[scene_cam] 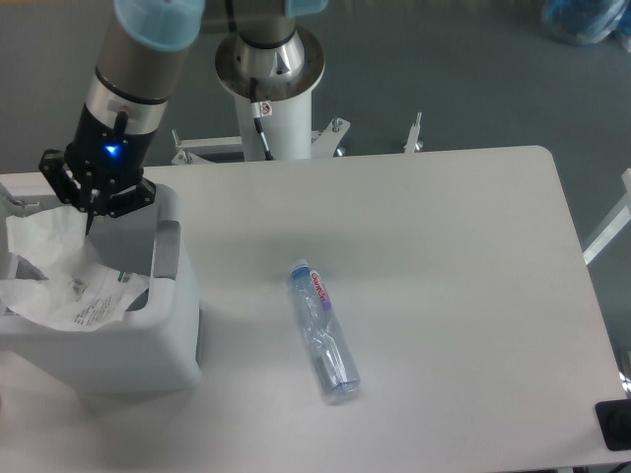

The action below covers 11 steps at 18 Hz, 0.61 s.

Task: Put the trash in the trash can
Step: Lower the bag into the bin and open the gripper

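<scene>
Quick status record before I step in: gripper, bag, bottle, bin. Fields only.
gripper: above the bin's opening, over the bag; shut
plastic bag: crumpled in the top of the bin, part draped over its rim, printed label facing up
bottle: lying on its side on the table, to the right of the bin, untouched
trash can: upright at the table's left edge

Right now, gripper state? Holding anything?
Gripper: over the trash can, by the plastic bag; shut.
</scene>
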Motion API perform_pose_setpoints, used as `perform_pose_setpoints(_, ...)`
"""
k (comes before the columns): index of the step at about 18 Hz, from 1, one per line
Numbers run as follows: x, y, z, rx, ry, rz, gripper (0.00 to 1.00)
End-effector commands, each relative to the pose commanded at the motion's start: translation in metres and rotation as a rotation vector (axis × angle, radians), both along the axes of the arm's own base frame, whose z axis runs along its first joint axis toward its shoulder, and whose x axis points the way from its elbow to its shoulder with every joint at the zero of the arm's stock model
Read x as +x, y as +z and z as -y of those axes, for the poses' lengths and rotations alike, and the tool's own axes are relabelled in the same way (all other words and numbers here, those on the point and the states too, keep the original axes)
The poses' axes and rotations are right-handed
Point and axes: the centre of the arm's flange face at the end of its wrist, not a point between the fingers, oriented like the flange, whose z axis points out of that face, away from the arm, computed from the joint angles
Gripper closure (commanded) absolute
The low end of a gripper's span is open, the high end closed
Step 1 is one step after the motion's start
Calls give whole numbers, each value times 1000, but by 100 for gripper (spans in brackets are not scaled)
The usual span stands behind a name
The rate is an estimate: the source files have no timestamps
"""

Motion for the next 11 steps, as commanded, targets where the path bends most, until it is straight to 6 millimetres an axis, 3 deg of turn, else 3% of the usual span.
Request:
perform_pose_setpoints(3, 5, -3, 1, -10, -8, -7, 100)
perform_pose_setpoints(4, 6, 0, 2, -3, -10, -12, 87)
perform_pose_setpoints(6, 4, 10, 3, 17, -10, -24, 74)
perform_pose_setpoints(7, 3, 17, 4, 35, -26, -41, 46)
perform_pose_setpoints(10, 6, 32, 12, 78, -80, -87, 8)
perform_pose_setpoints(11, 6, 35, 14, 82, -79, -90, 6)
